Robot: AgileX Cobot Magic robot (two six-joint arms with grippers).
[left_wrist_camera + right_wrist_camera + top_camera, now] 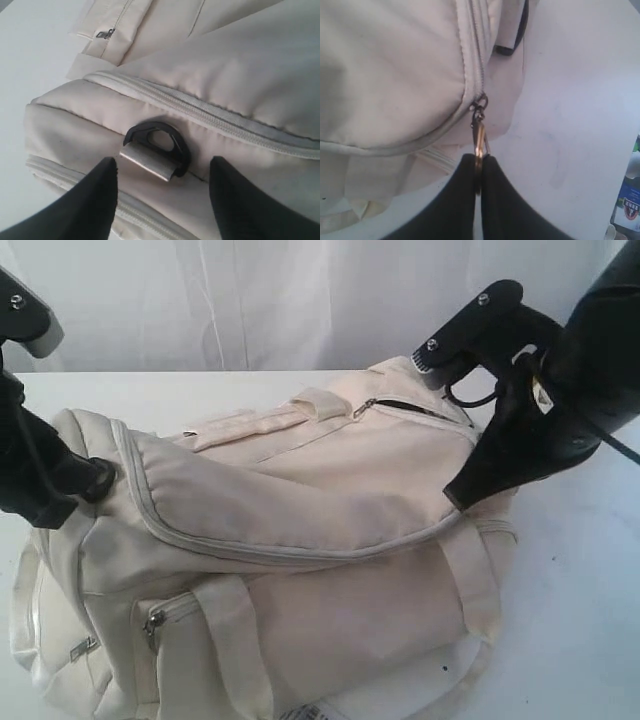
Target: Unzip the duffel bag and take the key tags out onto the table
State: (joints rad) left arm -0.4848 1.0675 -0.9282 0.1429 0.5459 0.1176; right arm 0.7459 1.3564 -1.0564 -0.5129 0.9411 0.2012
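Note:
The cream duffel bag (300, 540) lies on the white table (590, 570) with its main zip partly open. At the bag's right end my right gripper (479, 159) is shut on the brass zip pull (479, 137) of that zip; the same gripper (455, 502) shows as a dark wedge in the exterior view. My left gripper (162, 172) stands open over the bag's left end, its fingers either side of a dark D-ring (160, 145) with a grey webbing tab. The key tags are hidden.
A second zip pull (366, 406) sits on the bag's top pocket, and another (154, 621) on the front pocket. A white barcode tag (312, 711) pokes out under the bag. Bare table lies to the right and behind.

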